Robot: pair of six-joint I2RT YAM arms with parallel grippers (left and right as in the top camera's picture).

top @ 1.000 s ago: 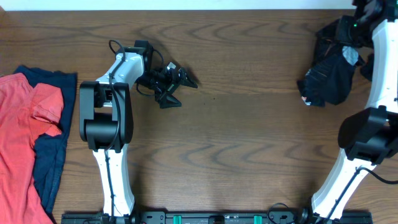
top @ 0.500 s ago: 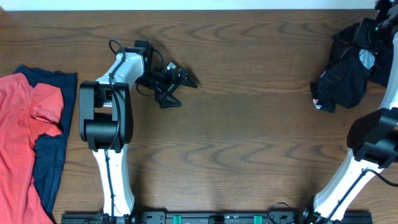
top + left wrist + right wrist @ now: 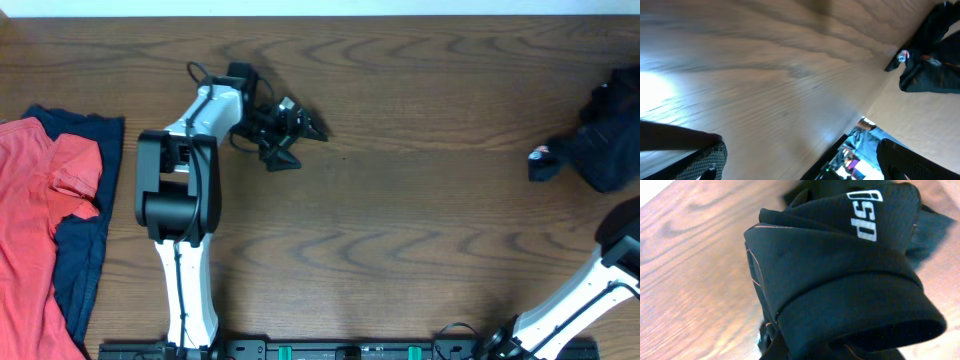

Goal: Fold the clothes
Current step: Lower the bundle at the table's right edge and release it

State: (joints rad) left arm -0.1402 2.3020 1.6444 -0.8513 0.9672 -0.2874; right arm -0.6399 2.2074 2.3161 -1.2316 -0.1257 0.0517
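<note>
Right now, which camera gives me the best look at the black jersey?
The right wrist view: the black jersey fills the frame, showing its bunched folds and white lettering. Overhead shows a dark bundle cut off at the right edge. The left wrist view catches it small and blurred in the upper right corner.

White arm links (image 3: 185,290); black joint housings (image 3: 170,195); black cables (image 3: 196,71); black tool (image 3: 303,148)

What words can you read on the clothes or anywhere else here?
"dsp" (best reading): white letters, turned sideways, on the black jersey, in the right wrist view.
Small white and red logo at the jersey's edge, in the overhead view: too small to read.
No other text shows.
</note>
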